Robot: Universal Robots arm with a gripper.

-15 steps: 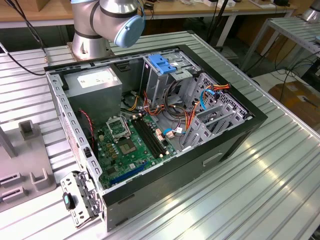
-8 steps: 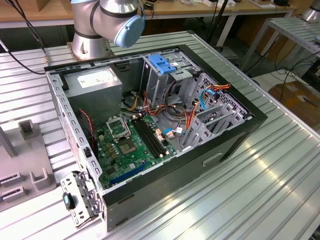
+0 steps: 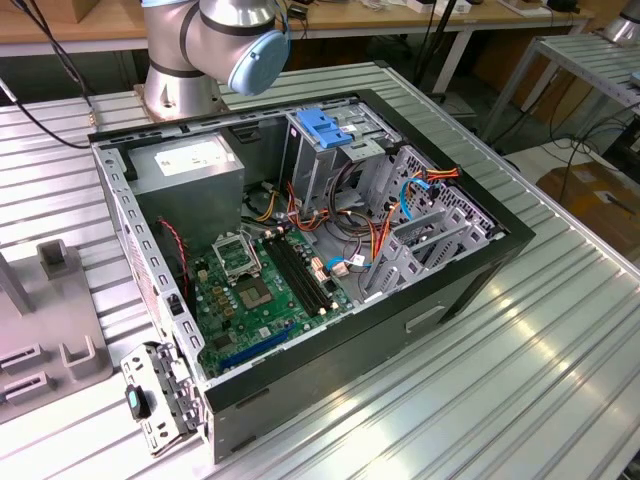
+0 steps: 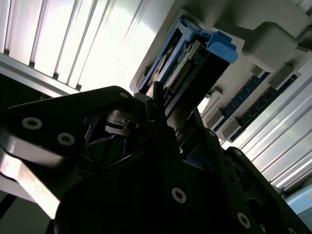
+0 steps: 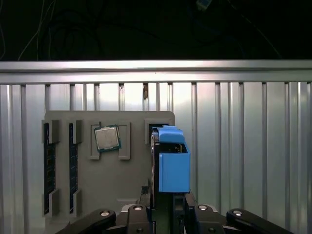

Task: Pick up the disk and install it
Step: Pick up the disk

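The disk (image 5: 173,165) is held up above a grey holder plate (image 5: 131,185), and in the first wrist view its blue frame faces the camera. The gripper (image 5: 168,207) is right at the near end of the disk; it is closed on the disk and holds it. On the same plate a processor chip (image 5: 107,138) lies flat in a recess and two memory sticks (image 5: 47,168) sit in narrow slots. The plate lies on a table (image 5: 253,146) of ribbed silver metal, and beyond its edge rail all is dark.

In the exterior view the ribbed metal surface carries an open computer case (image 3: 480,270) lying on its side, with a green motherboard (image 3: 260,300), a grey power supply (image 3: 190,165) and a blue latch piece (image 3: 325,128) on the drive cage. The arm's base (image 3: 185,85) stands behind the case. Further back are wooden workbenches (image 3: 60,25) and dark cables (image 3: 40,110); at the exterior view's right stand a side table (image 3: 590,60) and a cardboard box (image 3: 595,195) on the floor
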